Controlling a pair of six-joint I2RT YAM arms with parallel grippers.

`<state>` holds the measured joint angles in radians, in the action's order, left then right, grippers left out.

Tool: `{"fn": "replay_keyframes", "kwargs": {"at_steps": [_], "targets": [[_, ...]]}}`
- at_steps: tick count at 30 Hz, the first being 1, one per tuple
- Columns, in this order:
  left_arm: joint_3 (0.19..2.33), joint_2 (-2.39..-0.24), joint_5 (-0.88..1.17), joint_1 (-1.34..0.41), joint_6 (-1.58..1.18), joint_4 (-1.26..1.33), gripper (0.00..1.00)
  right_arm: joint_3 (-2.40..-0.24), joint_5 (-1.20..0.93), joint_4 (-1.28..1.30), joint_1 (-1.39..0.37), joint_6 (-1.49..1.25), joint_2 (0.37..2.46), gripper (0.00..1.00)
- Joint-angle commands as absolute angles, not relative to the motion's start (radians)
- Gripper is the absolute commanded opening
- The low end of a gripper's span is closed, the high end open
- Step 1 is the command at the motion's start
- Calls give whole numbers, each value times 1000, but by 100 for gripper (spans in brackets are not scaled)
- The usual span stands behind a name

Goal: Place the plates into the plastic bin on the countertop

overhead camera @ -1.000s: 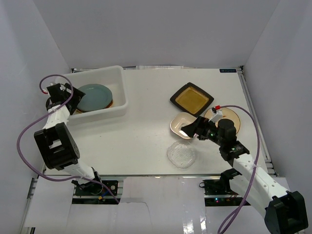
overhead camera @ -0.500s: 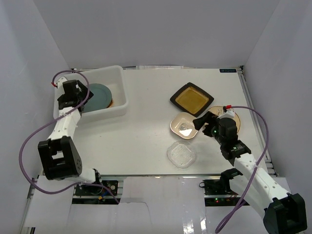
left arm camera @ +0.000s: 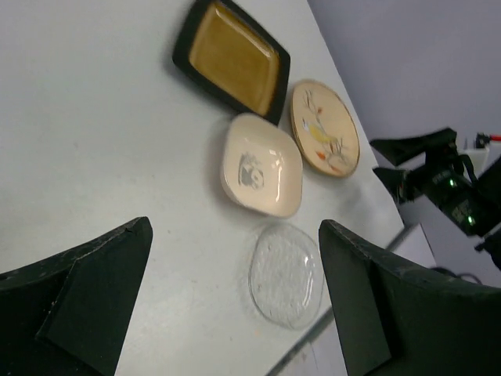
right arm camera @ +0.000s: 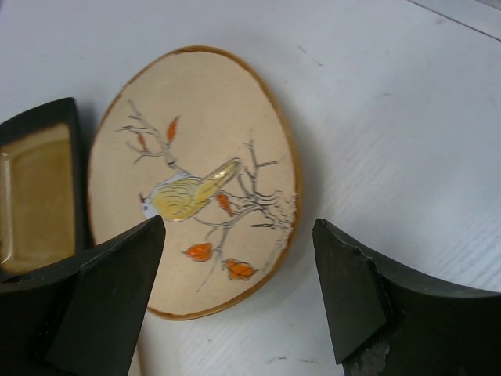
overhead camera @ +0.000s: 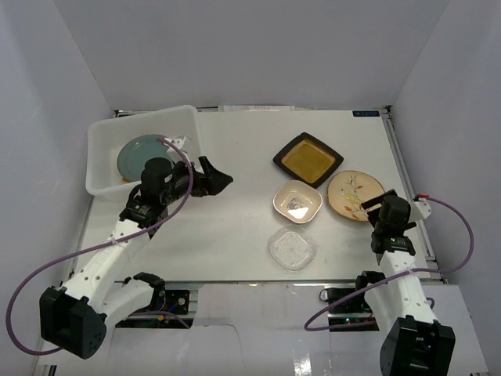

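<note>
The plastic bin (overhead camera: 98,157) stands at the back left of the countertop (overhead camera: 235,219) with a grey-blue plate (overhead camera: 139,153) inside. Right of it lie a black square plate (overhead camera: 308,159), a cream squarish bowl (overhead camera: 297,202), a cream round plate painted with a bird (overhead camera: 354,194) and a clear glass plate (overhead camera: 291,248). My left gripper (overhead camera: 219,178) is open and empty just right of the bin, facing those dishes; its wrist view shows the bowl (left arm camera: 261,174) and the glass plate (left arm camera: 286,273) ahead. My right gripper (right arm camera: 239,227) is open over the near edge of the bird plate (right arm camera: 196,180).
The metal rail (overhead camera: 407,188) runs along the countertop's right edge, close to my right arm (overhead camera: 395,235). White walls enclose the back and sides. Bare surface lies between the bin and the dishes.
My left arm swung out of the bin and rightward over the table. My right arm drew back from the cream bowl to the bird plate's near edge, its jaws narrowing slightly.
</note>
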<state>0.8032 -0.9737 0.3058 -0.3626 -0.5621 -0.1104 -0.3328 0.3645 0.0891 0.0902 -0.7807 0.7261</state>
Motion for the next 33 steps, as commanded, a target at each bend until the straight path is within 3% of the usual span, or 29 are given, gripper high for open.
{"fn": "replay_keyframes", "kwargs": {"at_steps": [1, 5, 11, 17, 26, 33], "targets": [[743, -989, 509, -391, -554, -115, 98, -293, 379, 112, 155, -819, 752, 82], [707, -1000, 565, -420, -494, -118, 98, -270, 313, 46, 193, -825, 857, 79], [742, -1028, 568, -495, -399, -170, 98, -255, 195, -116, 239, -891, 1043, 61], [744, -1055, 557, -532, -393, -192, 98, -193, 225, -169, 310, -931, 999, 9], [839, -1150, 640, -537, -454, -179, 98, -348, 207, 9, 351, -778, 647, 8], [937, -1239, 715, -538, -564, -114, 98, -494, -106, -49, 319, -778, 615, 8]]}}
